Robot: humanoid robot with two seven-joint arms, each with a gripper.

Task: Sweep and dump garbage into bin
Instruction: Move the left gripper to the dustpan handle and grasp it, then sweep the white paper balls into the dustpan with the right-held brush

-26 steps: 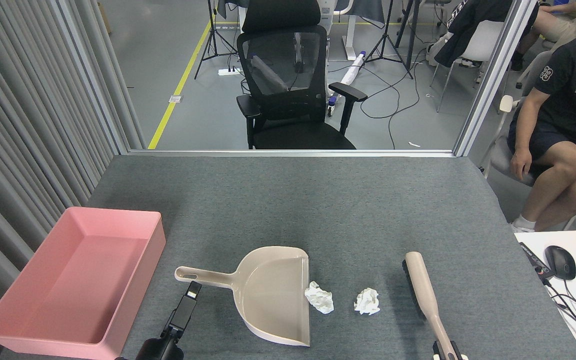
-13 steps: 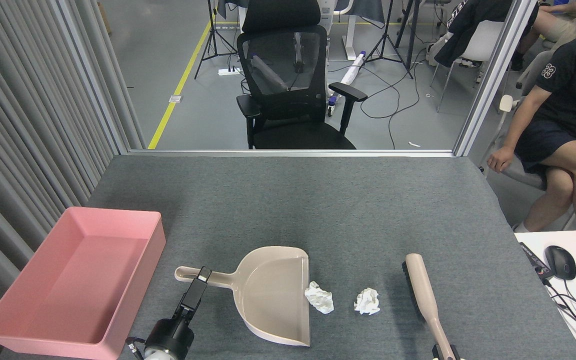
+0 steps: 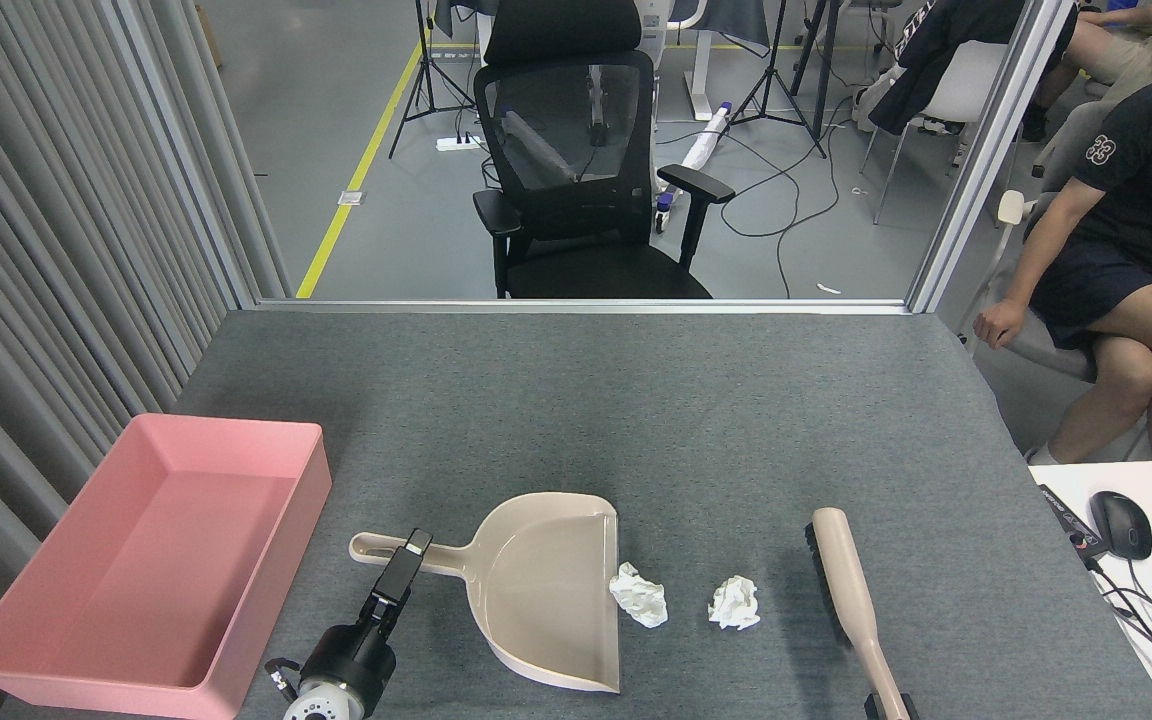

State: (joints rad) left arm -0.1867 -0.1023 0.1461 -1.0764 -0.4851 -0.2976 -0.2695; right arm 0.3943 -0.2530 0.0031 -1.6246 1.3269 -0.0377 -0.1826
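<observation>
The left gripper (image 3: 414,547) is seen end-on over the handle of the dustpan (image 3: 546,590), its dark fingertips overlapping the handle near the middle; whether it is open or closed on the handle cannot be told. The arm behind it runs down to the lower edge of the view, ending in a round black and white joint.

The right gripper (image 3: 886,706) is barely seen at the bottom edge, at the near end of the brush (image 3: 848,590) handle; its state cannot be told either.

The dustpan lies flat on the grey table (image 3: 636,410), handle pointing left, open mouth facing right. One tissue ball (image 3: 638,595) is found touching or just beside the mouth's edge. A second tissue ball (image 3: 735,603) lies to the right of it, apart from it, between the dustpan and the brush. The brush lies along the table with its beige back up and dark bristles on its left side.

The pink bin (image 3: 151,560) sits at the table's left edge, left of the dustpan handle, and nothing is seen in it.

Beyond the table, a black office chair (image 3: 586,170) stands on the floor, and a seated person (image 3: 1116,250) is seen at the right.
</observation>
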